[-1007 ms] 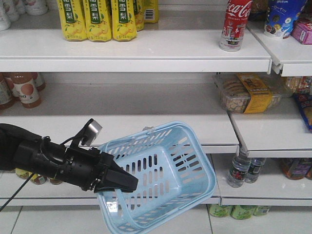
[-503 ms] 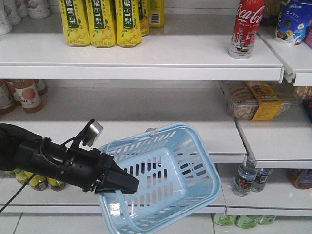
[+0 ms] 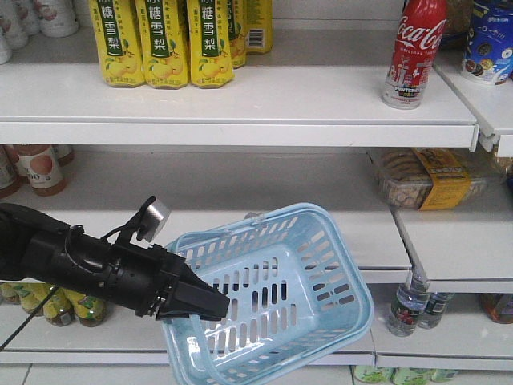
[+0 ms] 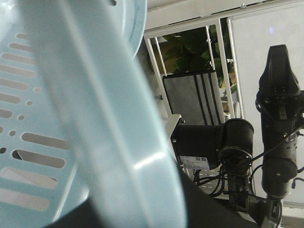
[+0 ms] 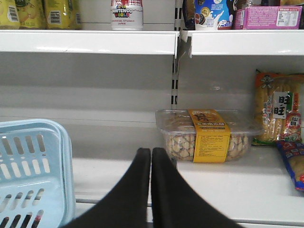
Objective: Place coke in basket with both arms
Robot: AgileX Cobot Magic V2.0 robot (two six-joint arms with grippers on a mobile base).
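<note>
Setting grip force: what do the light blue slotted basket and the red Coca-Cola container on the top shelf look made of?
Light blue slotted basket: moulded plastic, semi-gloss; thin slotted walls, soft rim highlights. Red Coca-Cola container: glossy printed wrap with bright glints; metal or plastic beneath is unclear.

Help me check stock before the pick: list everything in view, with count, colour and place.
Red-wrapped Coca-Cola bottle: one, red with white script, top shelf, right.
Yellow pear-drink bottles: at least four, yellow, top shelf, left.
Light blue slotted plastic basket: one, light blue, tilted, before the lower shelves.
Clear plastic biscuit tray: one, clear with yellow label, middle shelf, right.
Small clear bottles: two, clear with dark labels, lower shelf, right.
Pink box: one, pink, top shelf, far right.
Left gripper: one, black, shut on the basket rim.
Right gripper: one, black, shut and empty, facing the biscuit tray.
</note>
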